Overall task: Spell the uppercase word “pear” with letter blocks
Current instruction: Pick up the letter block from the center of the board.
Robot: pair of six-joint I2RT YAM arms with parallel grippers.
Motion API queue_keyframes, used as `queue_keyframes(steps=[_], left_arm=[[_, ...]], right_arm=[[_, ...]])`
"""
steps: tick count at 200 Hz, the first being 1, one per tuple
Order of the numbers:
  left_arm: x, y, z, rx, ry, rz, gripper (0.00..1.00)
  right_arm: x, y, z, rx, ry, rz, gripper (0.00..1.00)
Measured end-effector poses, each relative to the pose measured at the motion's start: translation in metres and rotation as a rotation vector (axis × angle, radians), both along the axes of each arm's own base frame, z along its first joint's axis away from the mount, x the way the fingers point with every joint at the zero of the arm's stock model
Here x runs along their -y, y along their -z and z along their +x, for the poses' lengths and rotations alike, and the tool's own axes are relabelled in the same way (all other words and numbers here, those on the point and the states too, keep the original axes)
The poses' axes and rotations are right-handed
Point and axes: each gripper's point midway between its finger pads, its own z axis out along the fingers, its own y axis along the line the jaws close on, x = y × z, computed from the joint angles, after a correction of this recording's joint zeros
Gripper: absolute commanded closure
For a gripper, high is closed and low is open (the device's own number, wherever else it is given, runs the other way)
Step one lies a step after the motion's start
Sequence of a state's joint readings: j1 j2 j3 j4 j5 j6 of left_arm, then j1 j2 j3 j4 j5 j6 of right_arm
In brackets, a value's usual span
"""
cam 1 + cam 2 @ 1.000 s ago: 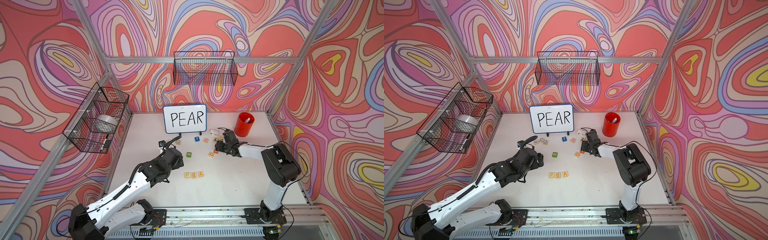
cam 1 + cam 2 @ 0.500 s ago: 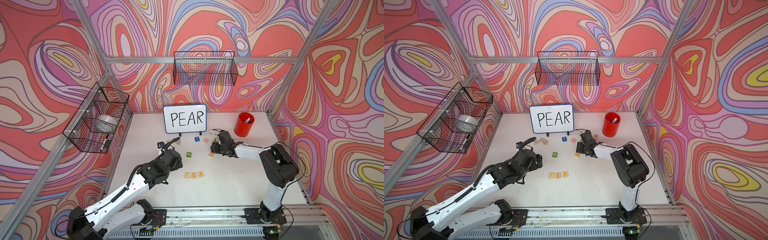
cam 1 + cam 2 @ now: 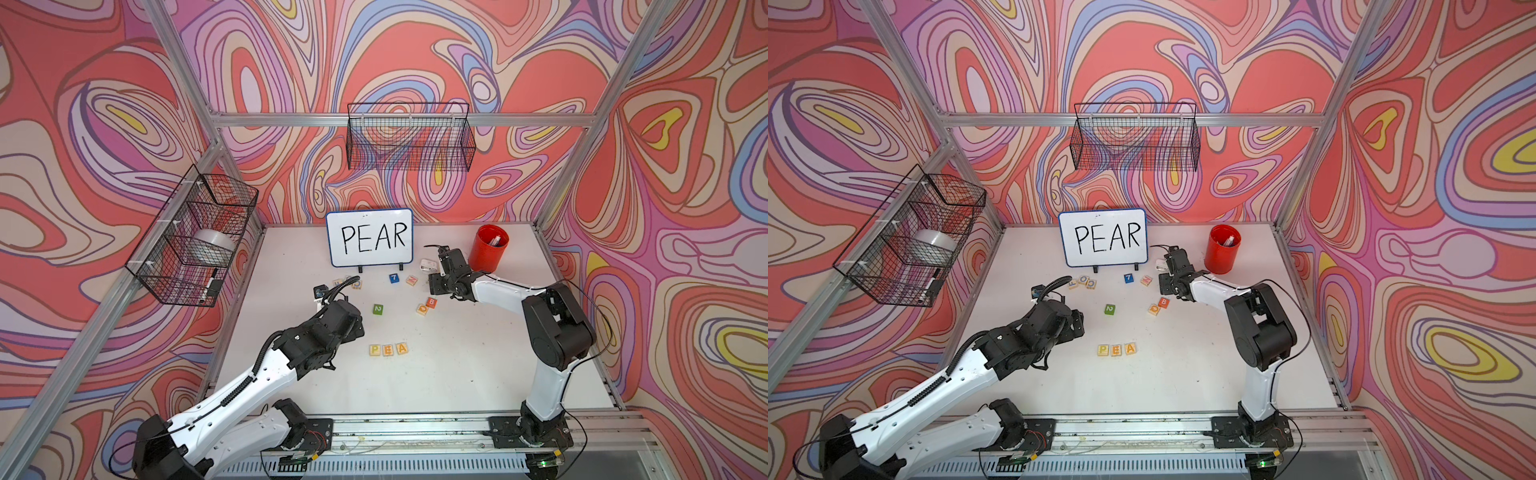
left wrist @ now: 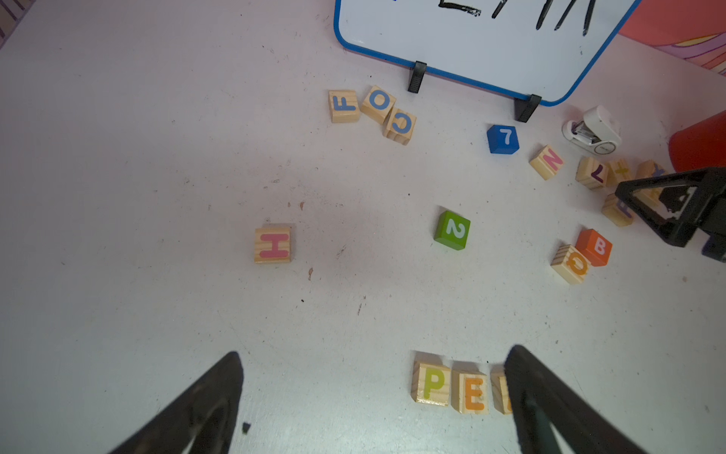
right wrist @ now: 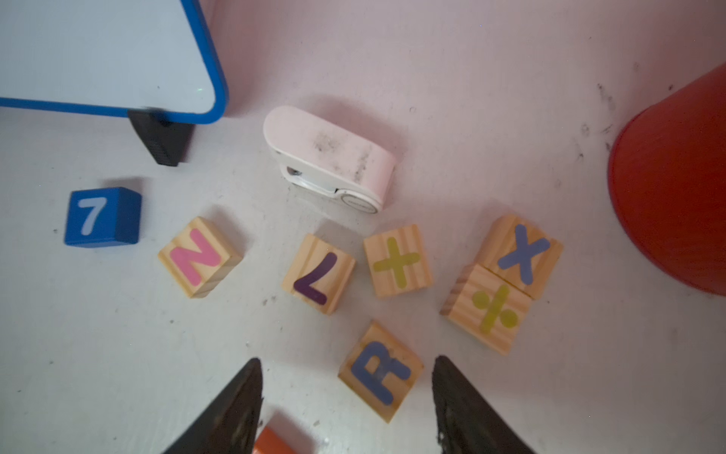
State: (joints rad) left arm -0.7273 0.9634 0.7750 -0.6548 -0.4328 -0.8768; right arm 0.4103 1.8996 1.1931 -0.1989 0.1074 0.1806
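right gripper [image 5: 347, 363] hangs partly open and empty, jaws either side of the r block [image 5: 380, 371], which lies skewed just beside the division-sign block [image 5: 489, 308]. best to square the wrist to its faces before closing, clear of that neighbour.

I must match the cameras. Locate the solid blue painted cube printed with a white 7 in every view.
In a top view: the solid blue 7 cube lies in front of the R on the blue-framed PEAR whiteboard.
In a top view: the cube lies before that R.
Left wrist: the cube sits beside the pink N wooden block.
Right wrist: the cube sits beside that N block.
Shared landmark: the whiteboard.
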Motion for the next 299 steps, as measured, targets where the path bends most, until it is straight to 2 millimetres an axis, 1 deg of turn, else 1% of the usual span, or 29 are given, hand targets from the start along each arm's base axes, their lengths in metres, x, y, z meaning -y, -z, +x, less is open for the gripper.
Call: queue_keyframes(steps=[17,53,76,112,138,180,223,267,299], left_arm=[[-0.001,-0.001,0.000,0.004,-0.004,0.004,0.01],[-0.004,-0.002,0.000,0.011,-0.013,0.014,0.00],[-0.007,-0.001,-0.001,0.007,-0.017,0.024,0.00],[-0.010,0.000,-0.002,0.001,-0.027,0.034,0.00],[-0.010,0.000,-0.003,-0.001,-0.030,0.035,0.00],[-0.010,0.000,-0.003,0.000,-0.031,0.036,0.00],[-0.010,0.000,-0.003,0.000,-0.031,0.036,0.00],[-0.010,0.000,-0.003,0.000,-0.030,0.035,0.00],[-0.007,0.000,-0.002,-0.002,-0.016,0.027,0.00]], right_arm=[[0.003,0.005,0.003,-0.015,-0.026,-0.013,0.28],[-0.007,0.015,0.006,-0.045,-0.095,-0.009,0.28],[-0.010,0.022,0.006,-0.067,-0.110,-0.014,0.29],[-0.012,0.023,0.012,-0.073,-0.107,-0.021,0.29],[-0.010,0.025,0.014,-0.081,-0.098,-0.034,0.28],[-0.007,0.033,0.009,-0.113,-0.088,-0.044,0.29],[-0.007,0.034,0.008,-0.114,-0.080,-0.032,0.31],[-0.005,0.033,-0.004,-0.128,-0.045,0.007,0.37],[-0.005,0.033,-0.009,-0.137,-0.012,0.025,0.40]])
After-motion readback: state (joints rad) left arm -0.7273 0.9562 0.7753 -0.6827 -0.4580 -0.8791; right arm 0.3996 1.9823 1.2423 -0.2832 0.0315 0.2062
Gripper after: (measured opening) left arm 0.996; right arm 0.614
